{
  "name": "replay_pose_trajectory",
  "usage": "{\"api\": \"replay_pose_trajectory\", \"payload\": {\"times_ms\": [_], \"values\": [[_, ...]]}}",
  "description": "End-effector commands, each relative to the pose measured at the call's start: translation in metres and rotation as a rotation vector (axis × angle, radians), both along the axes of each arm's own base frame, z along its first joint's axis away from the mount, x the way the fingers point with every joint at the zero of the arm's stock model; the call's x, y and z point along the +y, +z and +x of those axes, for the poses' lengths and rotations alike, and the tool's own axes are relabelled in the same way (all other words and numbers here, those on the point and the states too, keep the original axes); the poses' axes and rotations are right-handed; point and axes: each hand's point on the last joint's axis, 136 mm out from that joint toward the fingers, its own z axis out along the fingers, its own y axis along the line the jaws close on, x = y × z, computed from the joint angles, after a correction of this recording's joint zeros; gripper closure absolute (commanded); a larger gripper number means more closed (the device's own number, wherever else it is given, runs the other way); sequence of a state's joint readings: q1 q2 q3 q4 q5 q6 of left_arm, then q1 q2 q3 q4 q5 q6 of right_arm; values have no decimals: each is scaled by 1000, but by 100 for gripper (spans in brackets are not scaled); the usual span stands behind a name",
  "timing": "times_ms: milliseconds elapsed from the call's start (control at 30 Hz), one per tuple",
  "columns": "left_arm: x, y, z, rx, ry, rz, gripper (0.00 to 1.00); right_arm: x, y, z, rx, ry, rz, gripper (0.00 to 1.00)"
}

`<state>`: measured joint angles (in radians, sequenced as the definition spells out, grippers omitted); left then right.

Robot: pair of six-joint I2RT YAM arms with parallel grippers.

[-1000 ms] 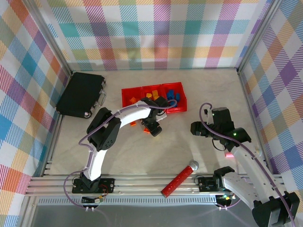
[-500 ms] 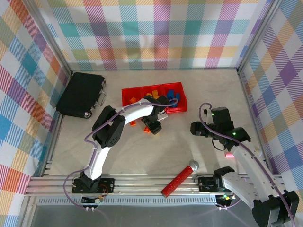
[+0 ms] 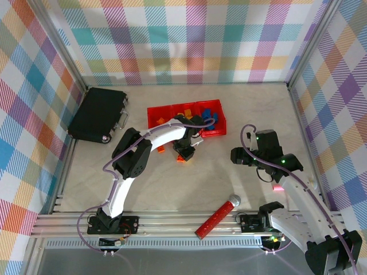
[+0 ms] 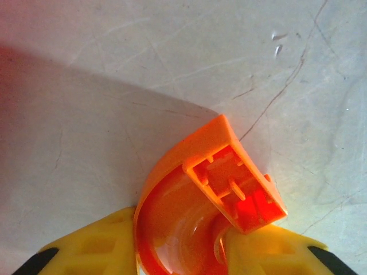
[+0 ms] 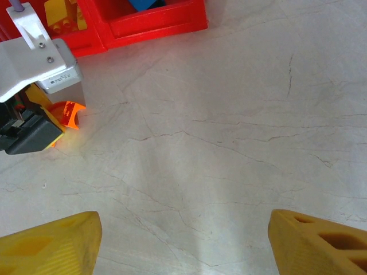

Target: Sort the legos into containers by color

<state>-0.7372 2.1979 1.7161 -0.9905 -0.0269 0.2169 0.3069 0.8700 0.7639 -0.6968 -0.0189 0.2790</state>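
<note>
I am holding an orange arched brick (image 4: 218,183) in my left gripper (image 4: 183,246). The two yellow fingers (image 4: 97,243) squeeze it from both sides, and it sits low over the table (image 4: 86,86). From above, the left gripper (image 3: 183,152) is just in front of the red bins (image 3: 153,112), close to the middle one. It has hardly moved since a second ago. It has only slid a tiny bit toward the bins, and the bend of the left arm has swung a little to the right.

In the right wrist view, the brick (image 5: 67,113) peeks out under the left gripper (image 5: 34,123).

Another orange brick (image 3: 161,149) lies on the table beside the left arm.

My right gripper (image 5: 183,240) has its fingers spread wide with nothing between them. It hangs over bare table (image 5: 241,114), well apart from the bins, and has stayed where it was.

The bins hold orange, yellow and blue bricks. The black case (image 3: 98,114) and the red stick (image 3: 217,217) have not moved.
</note>
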Motion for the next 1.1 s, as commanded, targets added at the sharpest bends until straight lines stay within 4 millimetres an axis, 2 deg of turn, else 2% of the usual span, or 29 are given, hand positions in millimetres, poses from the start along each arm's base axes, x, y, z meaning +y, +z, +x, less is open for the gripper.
{"api": "replay_pose_trajectory", "payload": {"times_ms": [0, 100, 200, 367, 533, 600, 733, 867, 1067], "values": [[9, -13, -13, 55, 41, 19, 73, 0, 5, 2, -14, -1, 7, 23], [7, 1, -8, 12, 58, -9, 77, 0, 6, 2, -15, 0, 7, 23], [4, 25, -3, -48, 74, -54, 81, 0, 6, 3, -18, 1, 7, 23], [3, 70, 10, -158, 121, -105, 83, 1, 5, 4, -17, 2, 11, 23], [12, 110, 27, -297, 183, -115, 82, 2, 6, 5, -21, 5, 14, 23], [21, 123, 36, -354, 223, -109, 83, 2, 7, 5, -22, 5, 14, 23], [56, 141, 65, -433, 367, -89, 86, 4, 5, 5, -19, 11, 18, 23], [88, 150, 92, -459, 531, -136, 86, 6, 3, 4, -9, 24, 28, 23], [120, 159, 128, -494, 708, -233, 86, 7, -2, 4, 10, 28, 28, 23]]}}
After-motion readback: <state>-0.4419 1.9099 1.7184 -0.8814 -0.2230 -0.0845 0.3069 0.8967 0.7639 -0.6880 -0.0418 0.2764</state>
